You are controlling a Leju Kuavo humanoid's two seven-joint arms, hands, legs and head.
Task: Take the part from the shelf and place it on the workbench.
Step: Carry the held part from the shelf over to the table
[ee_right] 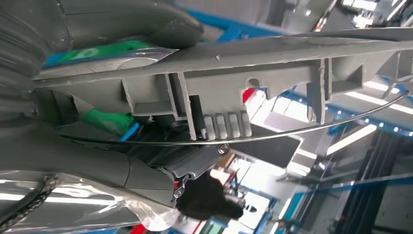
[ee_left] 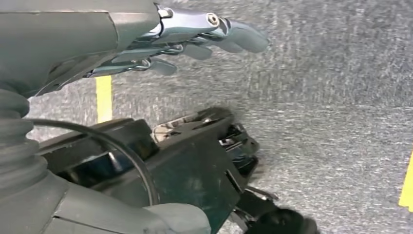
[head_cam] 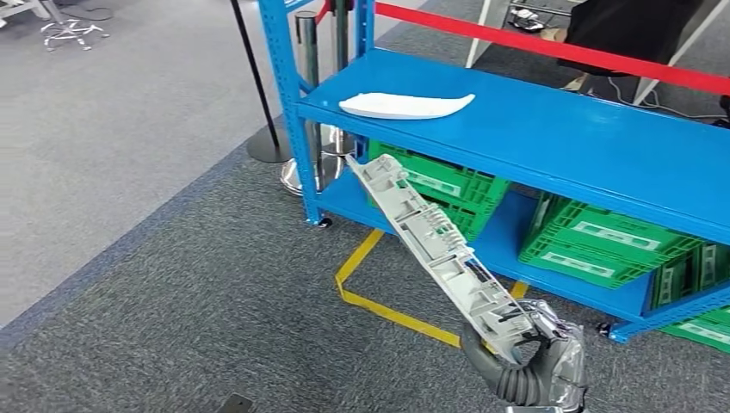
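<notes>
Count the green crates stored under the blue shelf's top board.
4 at least. One crate sits left on the lower board, one right of it, one at the right end, one lower at the frame edge. Others may be hidden.

A blue shelf (head_cam: 551, 129) fills the upper right of the head view. A white part (head_cam: 405, 105) lies flat near its top board's left end. Green crates (head_cam: 603, 241) sit on the lower board. The shelf stands on grey carpet (head_cam: 198, 292) marked with yellow tape (head_cam: 379, 305).
</notes>
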